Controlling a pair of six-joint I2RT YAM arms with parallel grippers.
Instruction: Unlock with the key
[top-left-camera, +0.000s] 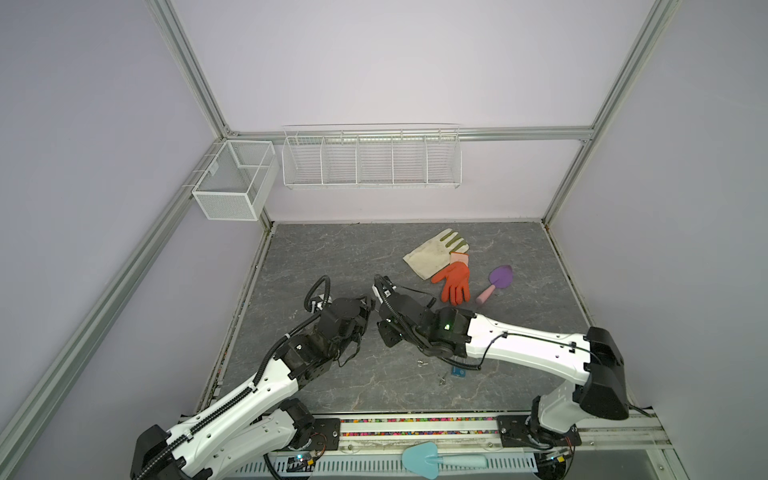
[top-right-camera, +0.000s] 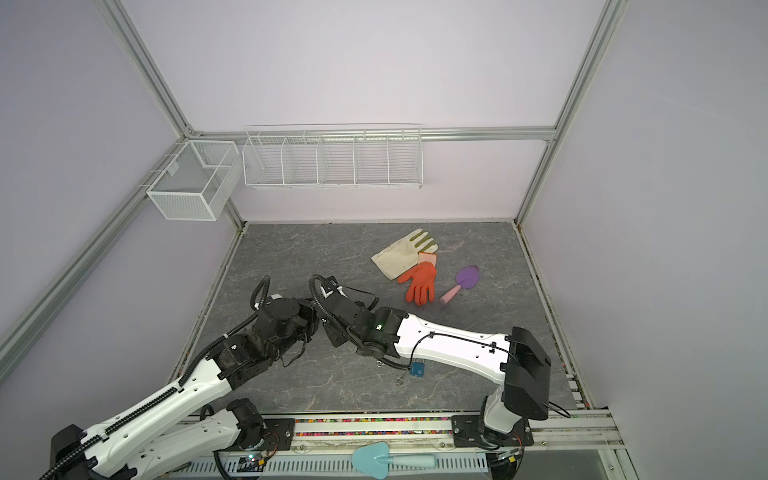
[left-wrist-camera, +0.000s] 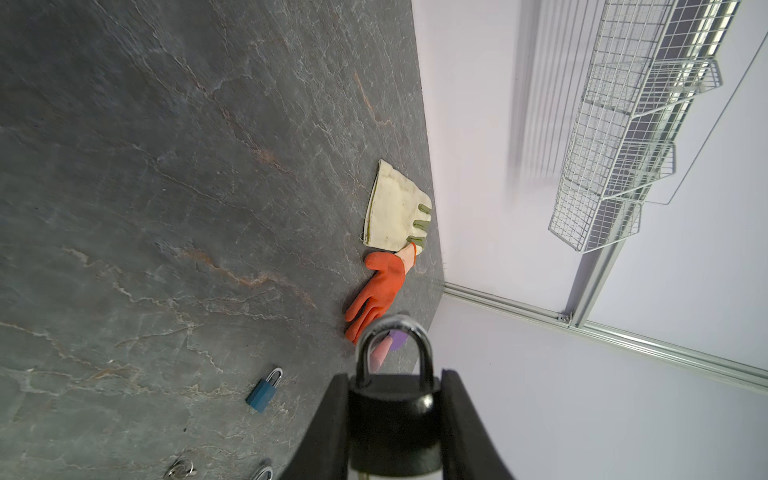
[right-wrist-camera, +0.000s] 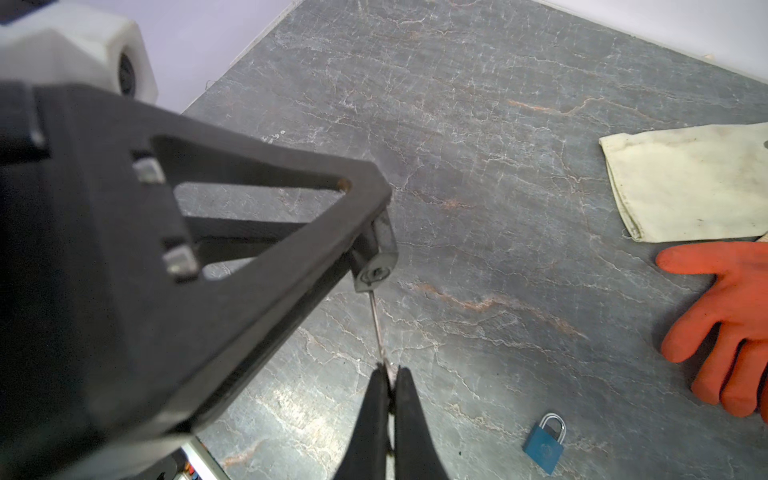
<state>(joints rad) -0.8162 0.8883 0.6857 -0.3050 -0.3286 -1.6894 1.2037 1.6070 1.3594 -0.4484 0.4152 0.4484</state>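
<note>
Black padlock (left-wrist-camera: 390, 419), silver shackle (left-wrist-camera: 423, 349) apparently closed, gripped by left tool (left-wrist-camera: 394, 380).

black padlock (left-wrist-camera: 390, 415): base cut off | key (right-wrist-camera: 376, 324): tip blurred, perhaps inserted

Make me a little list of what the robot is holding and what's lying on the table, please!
Left end effector: shut on the black padlock, held off the table
Padlock shackle: looks closed, not yet unlocked
Right end effector: shut on the key
Key tip: at the padlock's keyhole end; inside or not, cannot tell
On the table: blue padlock, orange glove, cream glove, purple trowel
</note>
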